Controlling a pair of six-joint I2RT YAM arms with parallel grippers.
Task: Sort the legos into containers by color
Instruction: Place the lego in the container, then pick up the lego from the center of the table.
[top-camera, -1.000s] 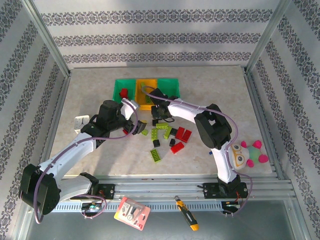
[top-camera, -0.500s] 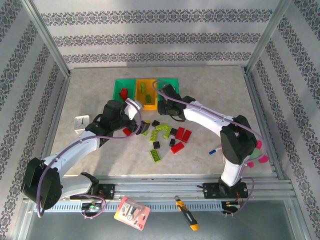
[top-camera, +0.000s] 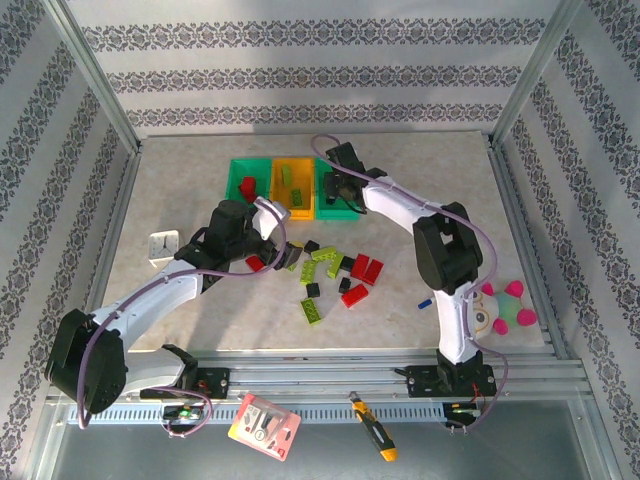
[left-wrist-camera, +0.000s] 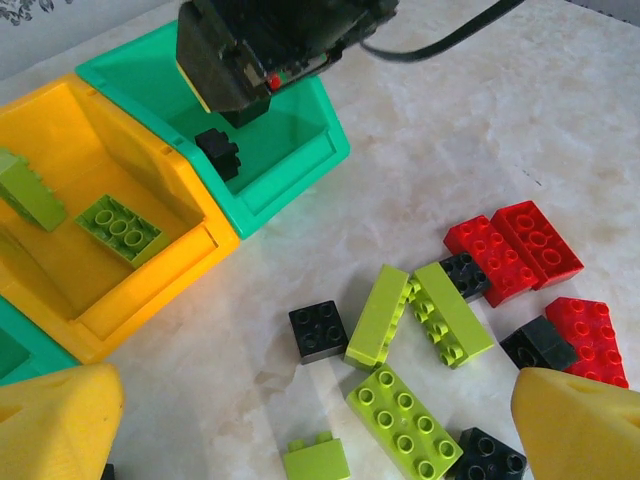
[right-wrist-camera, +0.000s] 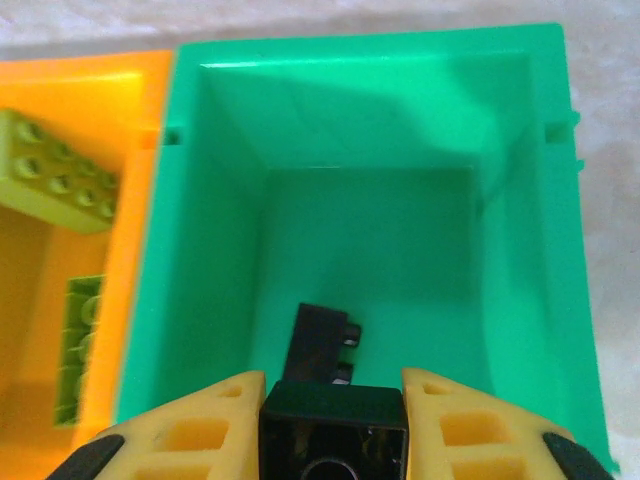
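bounce-out is looming: right claw (top-camera: 337, 187) is holding a black brick (right-wrist-camera: 333, 412) above the green bin (right-wrist-camera: 522, 210); left claw (left-wrist-camera: 320, 425) is gaping wide.

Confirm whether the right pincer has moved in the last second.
Yes. In the top view the right pincer moved farther back and rightward, from the near edge of the orange-yellow plastic bin to over the right green rectangular plastic bin.

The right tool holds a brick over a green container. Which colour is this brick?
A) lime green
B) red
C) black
C: the right tool is shut on a black brick above the green container.
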